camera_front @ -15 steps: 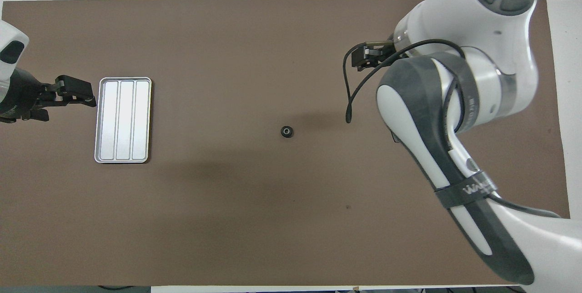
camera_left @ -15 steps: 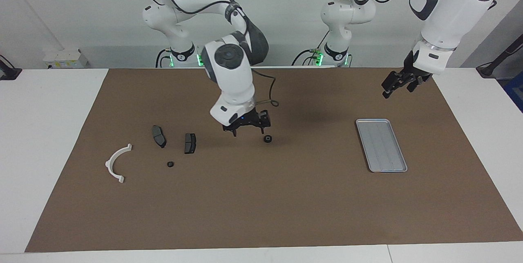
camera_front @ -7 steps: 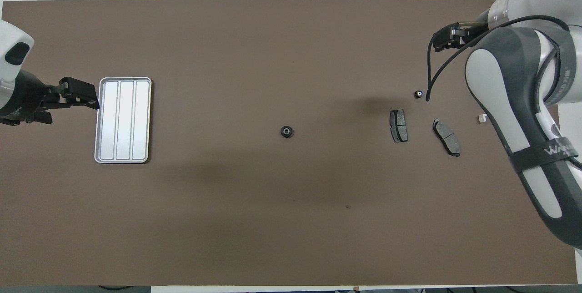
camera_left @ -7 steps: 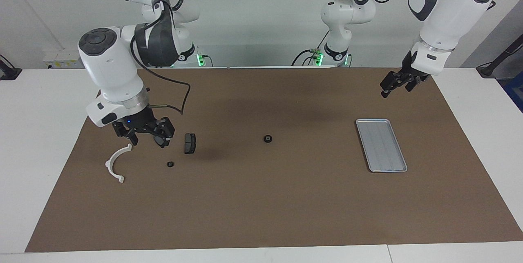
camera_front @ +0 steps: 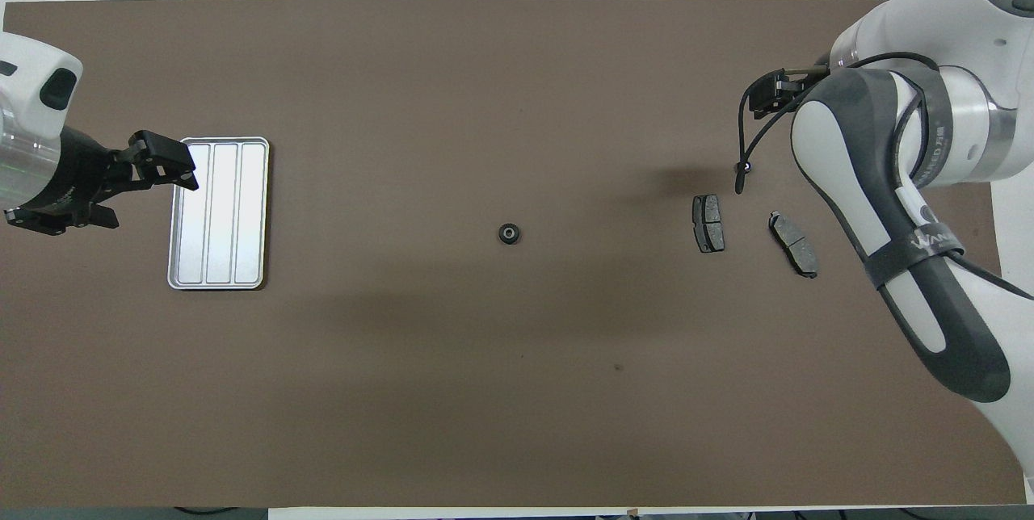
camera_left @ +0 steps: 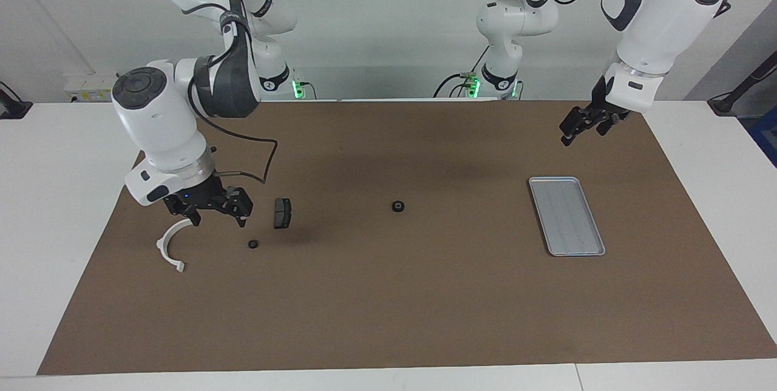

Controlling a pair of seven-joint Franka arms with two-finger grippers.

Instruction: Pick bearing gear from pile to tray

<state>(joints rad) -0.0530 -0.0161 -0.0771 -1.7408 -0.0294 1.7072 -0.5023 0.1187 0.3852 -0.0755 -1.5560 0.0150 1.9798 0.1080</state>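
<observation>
The bearing gear (camera_left: pixel 397 206) (camera_front: pixel 508 235), small, black and round, lies alone in the middle of the brown mat. The pile lies toward the right arm's end: a white half-ring bracket (camera_left: pixel 170 244), a brake pad (camera_left: pixel 282 213) (camera_front: pixel 708 223), a second brake pad (camera_front: pixel 793 243) and a small black round piece (camera_left: pixel 253 244). My right gripper (camera_left: pixel 217 215) is open and empty, well above the pile between the bracket and the brake pad. The silver tray (camera_left: pixel 566 215) (camera_front: pixel 218 213) lies empty toward the left arm's end. My left gripper (camera_left: pixel 583 133) (camera_front: pixel 153 181) is open, raised beside the tray.
The brown mat (camera_left: pixel 388 306) covers most of the white table (camera_left: pixel 54 197). In the overhead view the right arm (camera_front: pixel 897 205) hides the bracket and its cable partly covers the small black piece. In the facing view the right gripper hides the second brake pad.
My right gripper swung from beside the bearing gear at the mat's middle to the pile, then sank a little lower there. The left gripper drifted slightly toward the tray. The bearing gear stayed put.
</observation>
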